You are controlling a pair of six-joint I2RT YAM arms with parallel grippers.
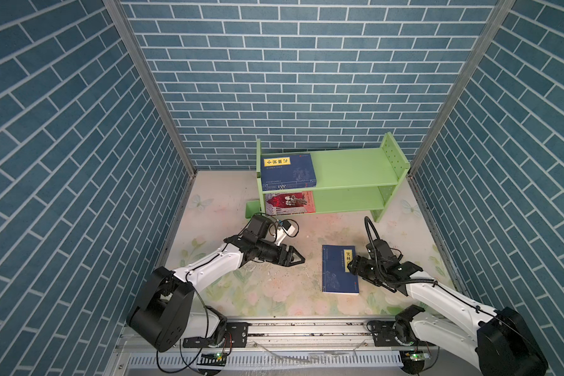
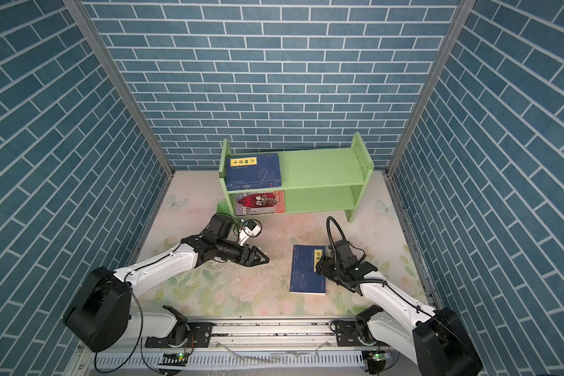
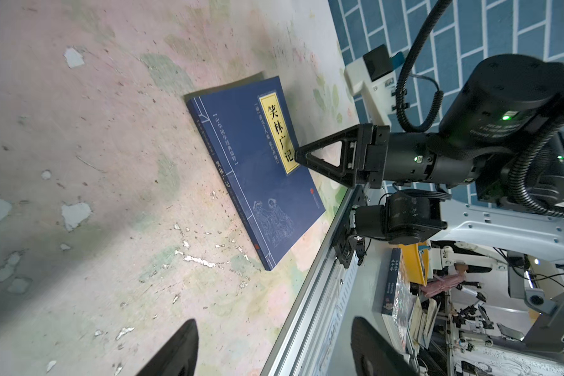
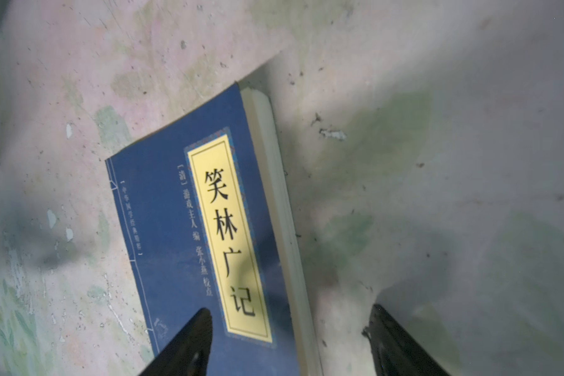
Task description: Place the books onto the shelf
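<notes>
The shelf (image 1: 349, 172) stands against the far edge of the tabletop (image 1: 274, 293), nearer the far right corner, its open side toward the arms, so both of its 2 tiers can be reached from the front. 1 dark blue book (image 1: 288, 171) lies flat at the left end of the upper tier and the red-and-grey book (image 1: 288, 201) lies flat at the left end of the lower tier, which leaves the right part of both boards bare for more. The third book (image 1: 337, 273), also dark blue, is not yet shelved: it lies cover up on the tabletop, right of the middle and toward the near edge. Being thin and flat, it offers no side to pinch except its page edge, and that seems to be why the right tool (image 4: 290, 311) hangs low there, spread wide and grasping nothing, 1 finger (image 4: 189, 338) above the cover and the other above the bare tabletop just beside the pages. The left tool (image 1: 298, 259) is likewise spread and empty, well above the middle of the tabletop, apart from the book and pointing at its spine side, probably placed to stop the book sliding when the right one works under it.
</notes>
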